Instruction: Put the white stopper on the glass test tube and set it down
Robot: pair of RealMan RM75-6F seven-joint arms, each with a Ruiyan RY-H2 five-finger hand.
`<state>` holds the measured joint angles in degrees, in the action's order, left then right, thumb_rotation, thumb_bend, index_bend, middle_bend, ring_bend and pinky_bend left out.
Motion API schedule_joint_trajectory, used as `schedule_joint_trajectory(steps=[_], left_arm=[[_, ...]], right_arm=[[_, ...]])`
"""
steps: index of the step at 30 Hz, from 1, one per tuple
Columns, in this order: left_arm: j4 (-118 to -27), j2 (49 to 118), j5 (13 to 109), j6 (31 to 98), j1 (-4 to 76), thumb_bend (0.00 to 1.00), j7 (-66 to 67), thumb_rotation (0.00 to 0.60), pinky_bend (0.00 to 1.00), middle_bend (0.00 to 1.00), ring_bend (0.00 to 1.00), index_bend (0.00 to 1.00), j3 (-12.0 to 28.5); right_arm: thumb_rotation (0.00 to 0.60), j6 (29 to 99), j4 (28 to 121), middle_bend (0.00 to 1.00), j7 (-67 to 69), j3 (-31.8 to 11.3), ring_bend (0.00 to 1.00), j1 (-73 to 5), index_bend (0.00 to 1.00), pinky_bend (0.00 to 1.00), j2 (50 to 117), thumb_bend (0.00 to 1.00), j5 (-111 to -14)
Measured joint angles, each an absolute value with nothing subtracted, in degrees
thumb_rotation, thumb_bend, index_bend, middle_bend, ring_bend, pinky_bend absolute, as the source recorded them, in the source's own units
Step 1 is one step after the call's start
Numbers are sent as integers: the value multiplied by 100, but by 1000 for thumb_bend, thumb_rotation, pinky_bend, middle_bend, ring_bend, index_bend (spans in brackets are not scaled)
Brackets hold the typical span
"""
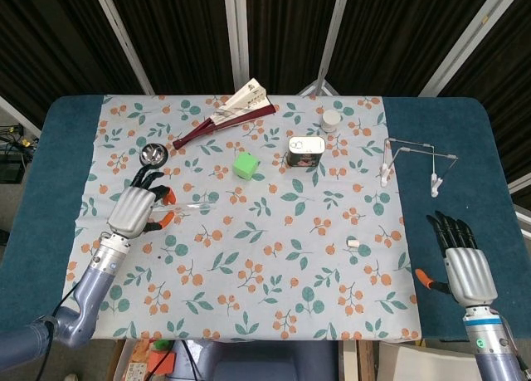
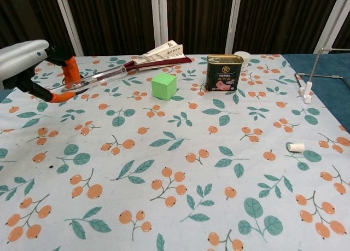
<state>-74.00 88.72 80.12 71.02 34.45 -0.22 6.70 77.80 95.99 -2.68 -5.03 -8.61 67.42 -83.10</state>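
My left hand (image 1: pixel 135 208) (image 2: pixel 34 64) holds the clear glass test tube (image 2: pixel 105 75) (image 1: pixel 192 205) above the cloth at the left, the tube pointing right and lying nearly level. The small white stopper (image 1: pixel 353 244) (image 2: pixel 296 147) lies on the floral cloth at the right, far from the tube. At the lower right my right hand (image 1: pixel 461 263) hovers over the blue table edge with fingers spread and nothing in it; the chest view does not show it.
A green cube (image 1: pixel 246 164), a tin can (image 1: pixel 305 151), a small white jar (image 1: pixel 331 119), a folded fan (image 1: pixel 224 119) and a metal bell (image 1: pixel 153 155) sit at the back. A wire rack (image 1: pixel 415 163) stands at the right.
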Motion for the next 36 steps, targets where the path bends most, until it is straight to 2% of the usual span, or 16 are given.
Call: schedule_joint_trajectory(steps=[13, 29, 36], left_arm=[[-7848, 8463, 7987, 7060, 3572, 558, -181, 600, 0, 672, 174, 630, 1072], [-8025, 8320, 8083, 6984, 3589, 558, -239, 600, 0, 672, 174, 632, 1075], [-7988, 8344, 8119, 6931, 3613, 558, -261, 600, 0, 672, 174, 631, 1056]], right_arm=[[600, 6951, 9531, 112, -1324, -784, 0, -1535, 336, 0, 7543, 252, -7536], [600, 6467, 8785, 143, -2165, -899, 0, -2091, 451, 0, 8534, 251, -6789], [600, 6462, 8369, 144, -2156, -914, 0, -2196, 454, 0, 8800, 251, -6719]])
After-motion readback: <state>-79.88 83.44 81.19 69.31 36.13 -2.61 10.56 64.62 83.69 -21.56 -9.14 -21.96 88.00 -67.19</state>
